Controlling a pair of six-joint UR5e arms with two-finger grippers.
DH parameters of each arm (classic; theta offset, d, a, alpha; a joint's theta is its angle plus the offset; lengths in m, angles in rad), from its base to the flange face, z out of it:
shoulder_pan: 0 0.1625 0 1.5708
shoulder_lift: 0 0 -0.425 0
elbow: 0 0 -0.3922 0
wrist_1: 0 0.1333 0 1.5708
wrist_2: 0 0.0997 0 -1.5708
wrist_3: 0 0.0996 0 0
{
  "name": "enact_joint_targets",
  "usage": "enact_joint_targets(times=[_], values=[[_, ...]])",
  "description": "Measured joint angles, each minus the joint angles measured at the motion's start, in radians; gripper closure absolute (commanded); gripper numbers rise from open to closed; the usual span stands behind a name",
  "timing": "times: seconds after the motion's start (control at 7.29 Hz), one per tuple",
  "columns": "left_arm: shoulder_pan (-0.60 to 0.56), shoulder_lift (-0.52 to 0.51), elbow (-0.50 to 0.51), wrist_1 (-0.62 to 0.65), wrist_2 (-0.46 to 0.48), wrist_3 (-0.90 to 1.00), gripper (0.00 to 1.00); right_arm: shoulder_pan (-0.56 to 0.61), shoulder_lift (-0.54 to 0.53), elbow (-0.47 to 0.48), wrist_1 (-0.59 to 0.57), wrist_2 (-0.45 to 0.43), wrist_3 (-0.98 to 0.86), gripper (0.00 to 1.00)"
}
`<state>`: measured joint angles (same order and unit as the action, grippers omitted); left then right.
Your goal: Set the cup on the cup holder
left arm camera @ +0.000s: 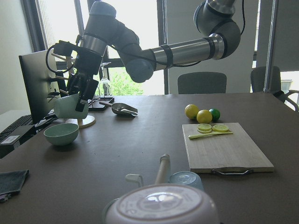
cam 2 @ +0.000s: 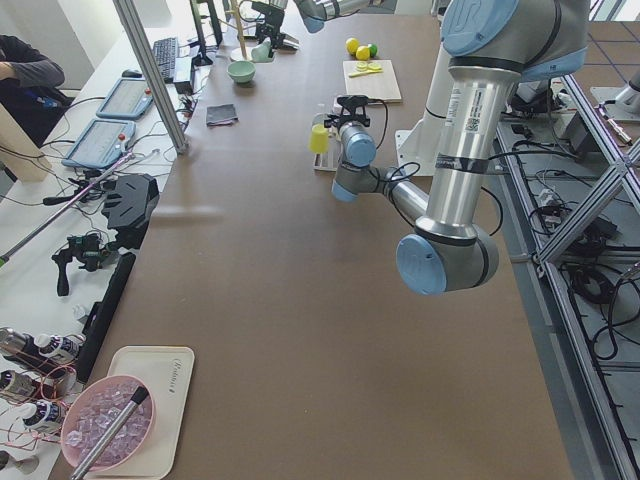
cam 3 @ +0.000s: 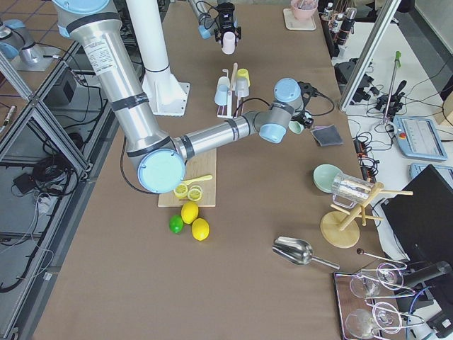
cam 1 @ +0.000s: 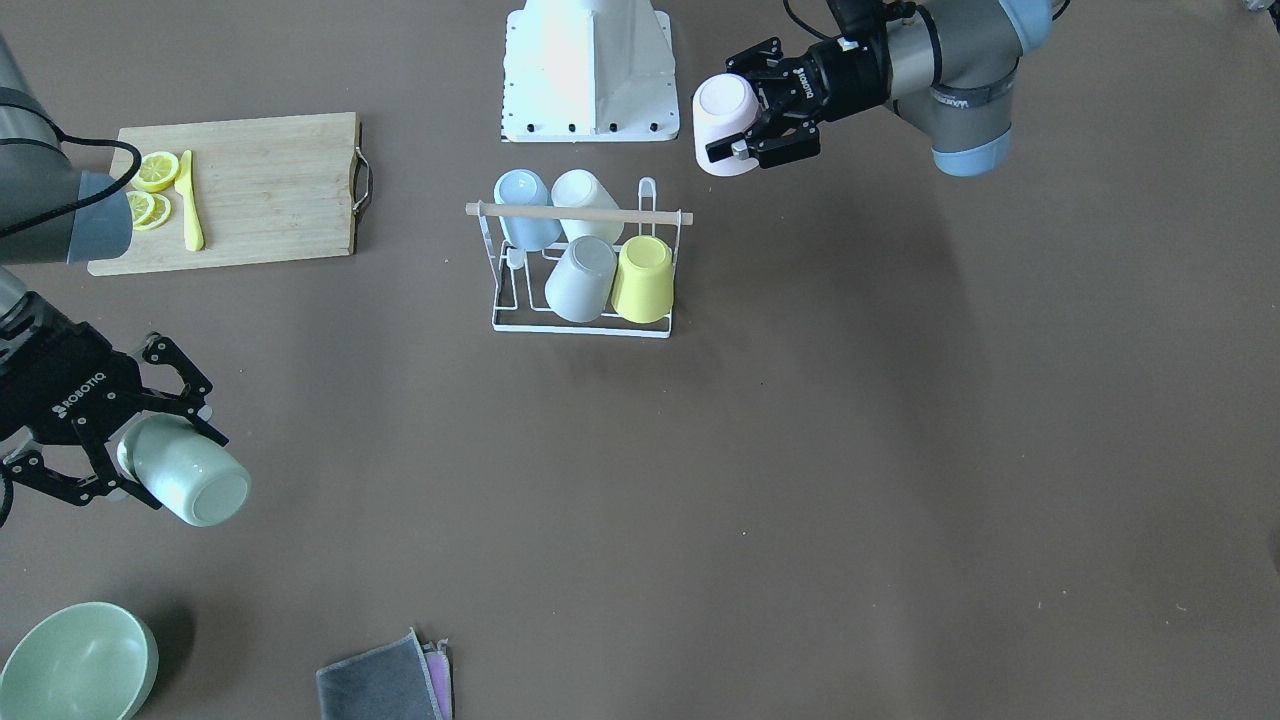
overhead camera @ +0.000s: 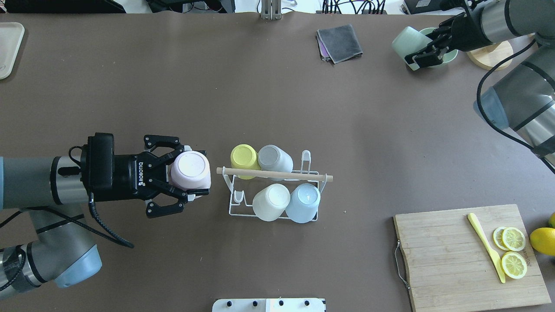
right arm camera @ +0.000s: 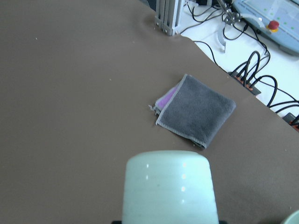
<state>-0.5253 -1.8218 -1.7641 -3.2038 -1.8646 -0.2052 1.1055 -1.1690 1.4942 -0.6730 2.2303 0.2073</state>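
The white wire cup holder with a wooden dowel stands mid-table. It carries a yellow cup, a grey cup, a white cup and a light blue cup, all upside down. My left gripper is shut on a pink cup, held bottom-up just left of the holder. My right gripper is shut on a pale green cup at the far right, to one side of a green bowl.
A green bowl and a grey cloth over a purple one lie at the far side. A cutting board with lemon slices and a yellow knife sits near right. A wooden stand is at the far right.
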Motion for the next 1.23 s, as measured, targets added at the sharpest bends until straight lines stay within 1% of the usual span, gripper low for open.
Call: enact_joint_targets(times=[0.14, 0.27, 0.41, 0.69, 0.82, 0.96, 1.1, 1.23], values=[[0.006, -0.027, 0.015, 0.003, 0.0, -0.003, 0.57, -0.002, -0.002, -0.01, 0.131, -0.014, 0.051, 0.65], [0.023, -0.044, 0.028, 0.004, 0.001, -0.007, 0.57, -0.017, -0.002, -0.019, 0.253, -0.037, 0.097, 0.65], [0.042, -0.06, 0.041, 0.005, 0.001, -0.01, 0.57, -0.065, 0.001, -0.035, 0.37, -0.1, 0.149, 0.65], [0.091, -0.083, 0.081, 0.005, 0.001, -0.01, 0.57, -0.236, 0.004, -0.095, 0.596, -0.346, 0.262, 0.7], [0.106, -0.091, 0.091, 0.003, 0.001, -0.008, 0.57, -0.308, 0.003, -0.103, 0.666, -0.45, 0.298, 0.71], [0.113, -0.105, 0.099, 0.0, 0.009, -0.007, 0.57, -0.357, 0.0, -0.104, 0.728, -0.526, 0.32, 0.75], [0.116, -0.123, 0.11, -0.002, 0.024, -0.006, 0.57, -0.386, -0.001, -0.101, 0.777, -0.568, 0.333, 0.75], [0.117, -0.139, 0.122, -0.007, 0.04, -0.001, 0.57, -0.41, 0.0, -0.096, 0.814, -0.588, 0.338, 0.77]])
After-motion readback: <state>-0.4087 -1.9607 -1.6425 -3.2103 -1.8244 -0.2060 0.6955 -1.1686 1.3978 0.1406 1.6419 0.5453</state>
